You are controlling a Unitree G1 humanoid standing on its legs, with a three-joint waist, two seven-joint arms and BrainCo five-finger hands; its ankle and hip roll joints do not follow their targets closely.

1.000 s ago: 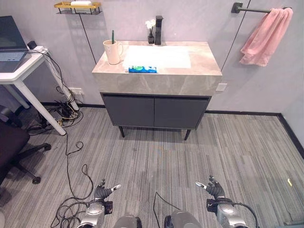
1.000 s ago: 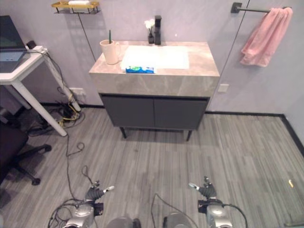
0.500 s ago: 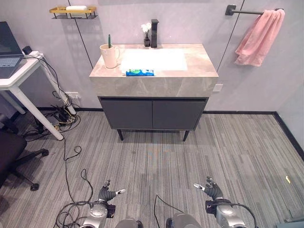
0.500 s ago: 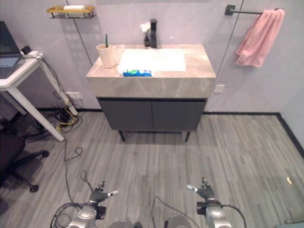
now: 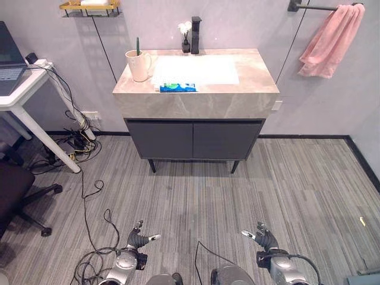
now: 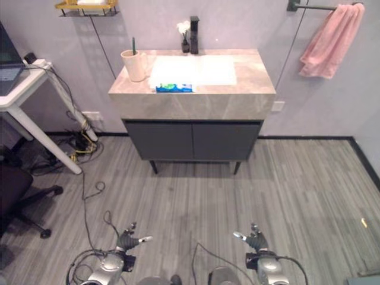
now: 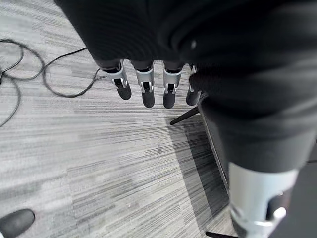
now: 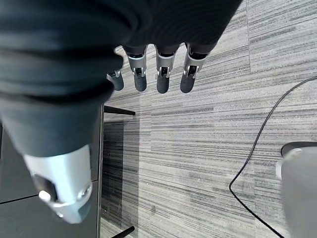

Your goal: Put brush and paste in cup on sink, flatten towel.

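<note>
**Brush stands in the cup, paste lies on the counter, both hands hang empty**

On the marble-topped vanity [image 5: 196, 101] the cream cup [image 5: 139, 65] stands at the counter's left side, just beside the white sink basin [image 5: 196, 69]. A dark green brush [image 5: 138, 46] stands upright inside the cup, its handle rising above the rim. The paste [image 5: 178, 87], a blue and green tube, lies flat on the counter's front strip, touching or nearly touching the basin's front edge, near the cup but outside it. The basin itself holds nothing that can be made out. Behind it stand a black faucet [image 5: 196, 27] and a small vase of white flowers [image 5: 186, 35].

The pink towel [image 5: 331, 40] hangs bunched over the black wall bar [image 5: 309, 7] to the right of the vanity, gathered into folds rather than spread flat.

The left hand [image 5: 137, 240] and the right hand [image 5: 265, 239] hang low over the grey striped floor [image 5: 237, 196], well apart from the vanity. In each wrist view the fingers [image 7: 144, 89] extend straight and relaxed, grasping nothing.

A white desk [image 5: 24, 89] with a laptop stands to the left, and a yellow wall shelf [image 5: 89, 6] hangs above the cup
</note>
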